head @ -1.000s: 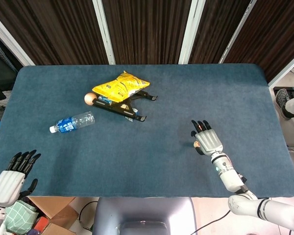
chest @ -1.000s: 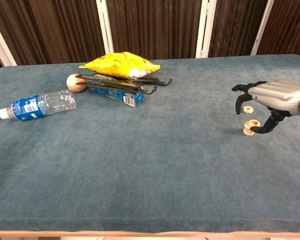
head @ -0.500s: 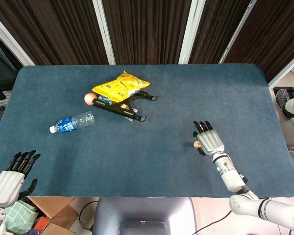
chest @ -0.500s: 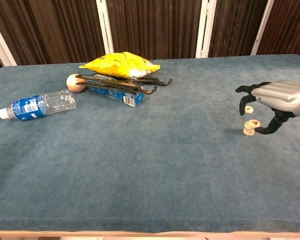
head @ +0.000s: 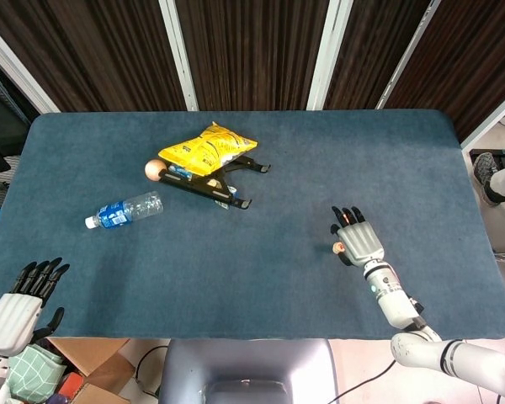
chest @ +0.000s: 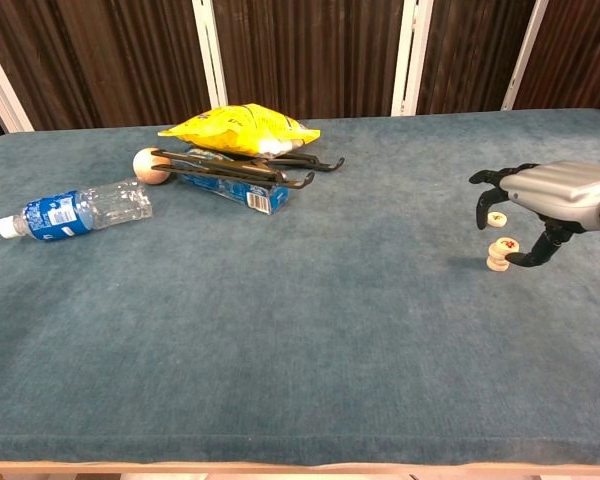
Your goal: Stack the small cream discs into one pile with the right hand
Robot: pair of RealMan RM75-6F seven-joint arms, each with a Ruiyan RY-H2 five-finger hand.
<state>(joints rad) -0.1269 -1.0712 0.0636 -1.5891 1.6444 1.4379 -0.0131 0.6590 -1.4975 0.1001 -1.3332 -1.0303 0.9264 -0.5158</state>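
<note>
So here's where we're at with the discs: in the chest view there's a short pile [chest: 499,254] of them sitting on the blue surface [chest: 310,330], looks like two or maybe three high, and one loose disc [chest: 497,218] lying flat just past it at about 12 o'clock from the pile. They look close but apart, not touching. So we'd call the stacking partly done, with at least that one stray left to go on top.

The right hand [chest: 540,205] hovers right over both of them, palm down, fingers spread and curled like a claw, thumb hooking in by the pile at its 3 o'clock. We don't see anything pinched in it, so we're reading it as empty and fairly wide. Whether the thumb actually touches the pile, we can't tell.

From the head view it's way harder. The right hand covers almost everything and we only catch one cream speck [head: 337,247] peeking out at the hand's 9 o'clock. No way to count discs from there, and there could be more hidden under the palm.

The left hand [head: 21,305] sits off the near-left corner of the surface, empty, fingers straight and a little apart.

Off at 10 o'clock from the pile, well apart, there's a yellow snack bag [chest: 242,131] on a black folding stand [chest: 250,167], a wooden ball [chest: 145,165], and a water bottle [chest: 75,212] lying on its side.
</note>
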